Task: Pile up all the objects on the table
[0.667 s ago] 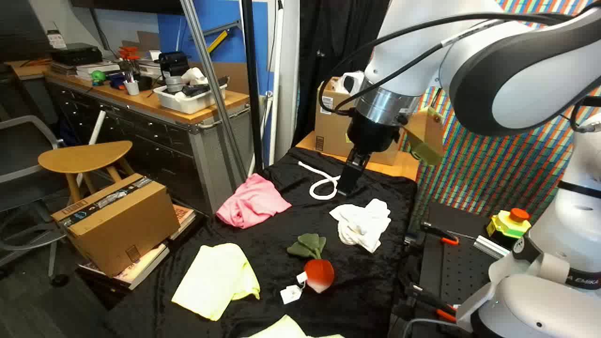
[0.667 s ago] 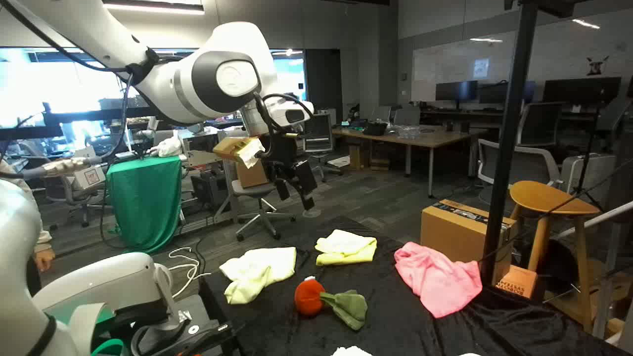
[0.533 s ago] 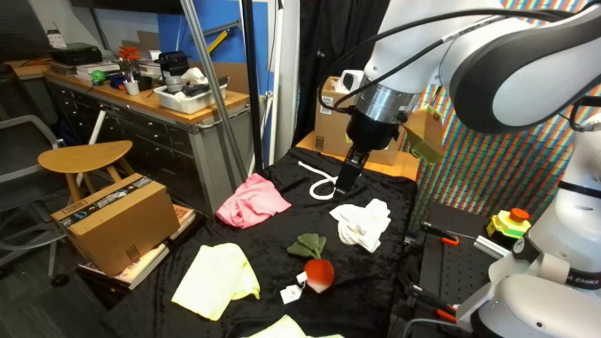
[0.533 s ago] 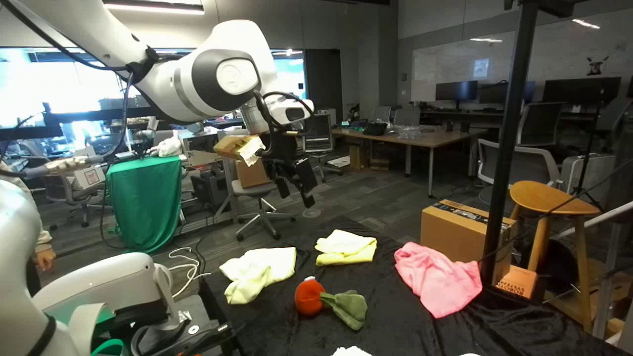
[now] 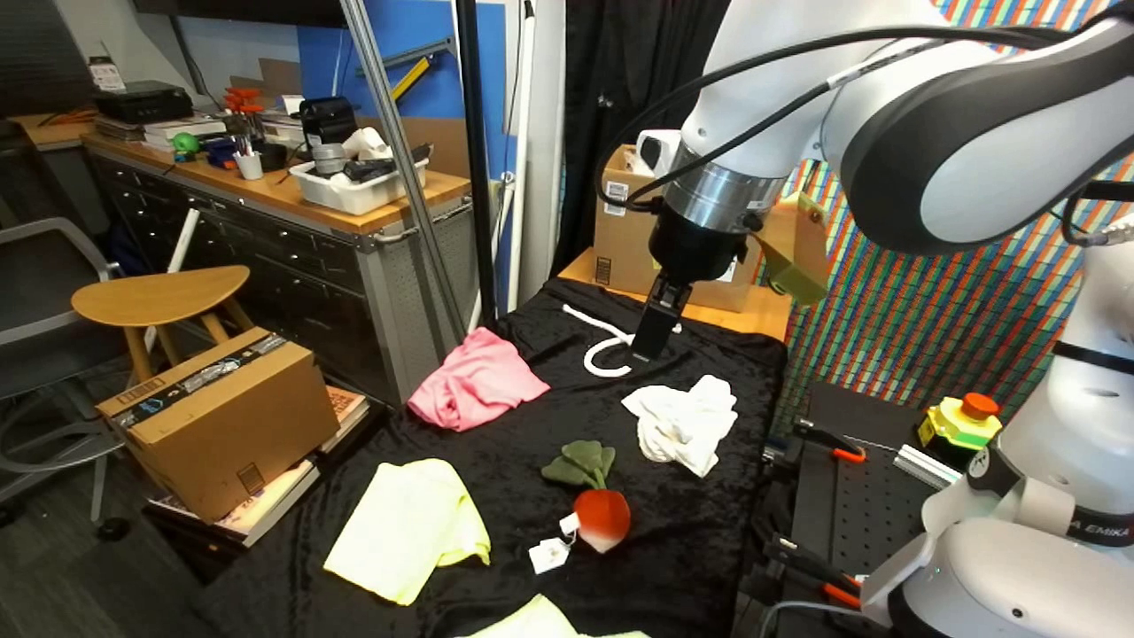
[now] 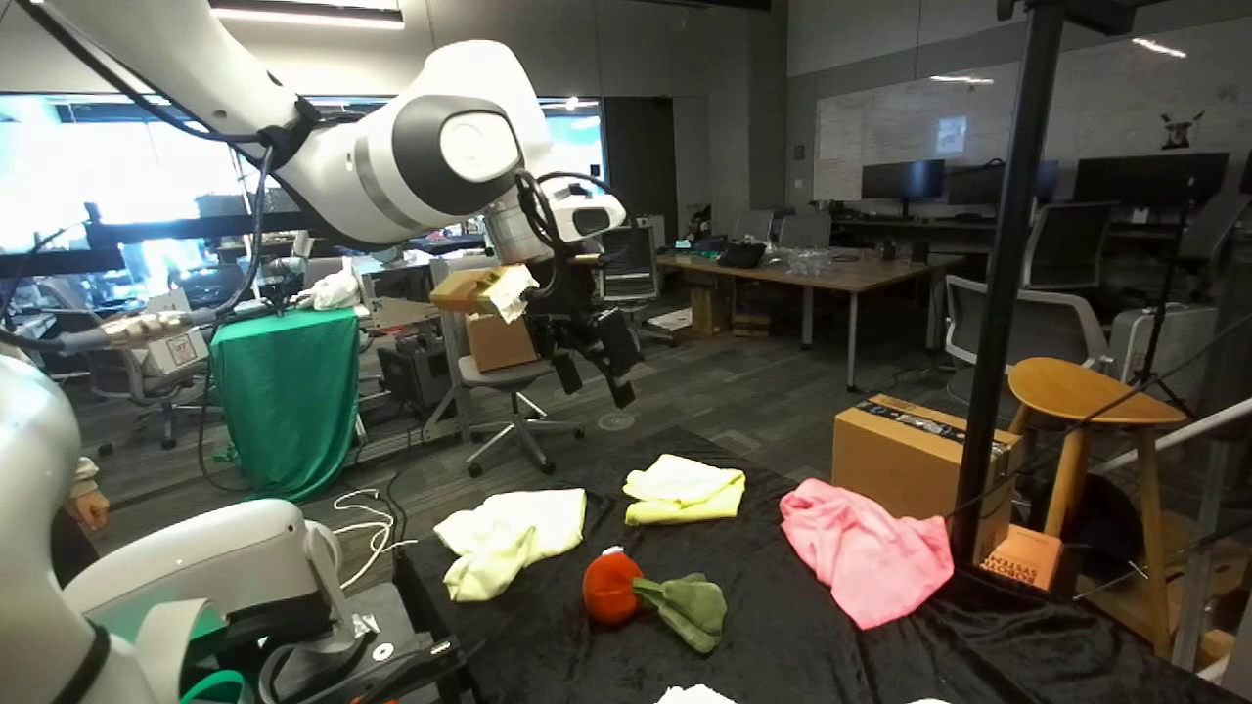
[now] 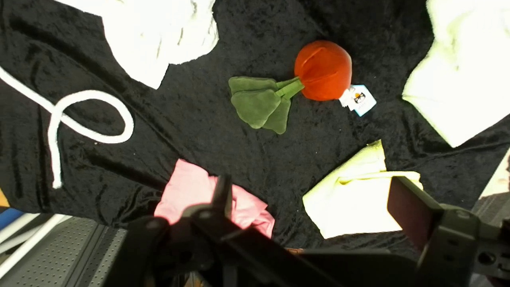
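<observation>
Below the gripper (image 6: 597, 385) — well apart — lies the red plush vegetable (image 7: 298, 84).

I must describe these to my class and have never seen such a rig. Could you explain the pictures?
The machine is a robot arm with a black gripper as its hand. Two pictures are taken from outside, from different places; the third is the wrist view, taken from the arm itself, so the gripper's fingers show in its lower part. On the black-covered table lie a pink cloth, a white cloth, two yellowish cloths, a looped white rope and what looks like a stuffed radish, not yet piled up. The fingers stand apart, and nothing is held.
</observation>
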Available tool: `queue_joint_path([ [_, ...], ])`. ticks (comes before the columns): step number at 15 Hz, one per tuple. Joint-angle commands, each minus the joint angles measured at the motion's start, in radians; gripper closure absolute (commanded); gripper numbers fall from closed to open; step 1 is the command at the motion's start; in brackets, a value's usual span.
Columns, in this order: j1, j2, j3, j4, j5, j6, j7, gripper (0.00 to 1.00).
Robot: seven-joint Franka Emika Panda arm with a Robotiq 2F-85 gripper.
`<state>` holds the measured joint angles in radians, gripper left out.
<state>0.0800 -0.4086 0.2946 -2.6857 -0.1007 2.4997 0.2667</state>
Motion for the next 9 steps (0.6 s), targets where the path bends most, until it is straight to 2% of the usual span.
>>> queue_joint_path([
  [1,-0.030,0.103,0.000,0.132,-0.093,-0.027,-0.006,0.00],
  [5,-0.042,0.264,0.002,0.338,-0.184,-0.087,0.014,0.00],
  [9,-0.008,0.460,-0.027,0.569,-0.222,-0.162,0.012,0.00],
])
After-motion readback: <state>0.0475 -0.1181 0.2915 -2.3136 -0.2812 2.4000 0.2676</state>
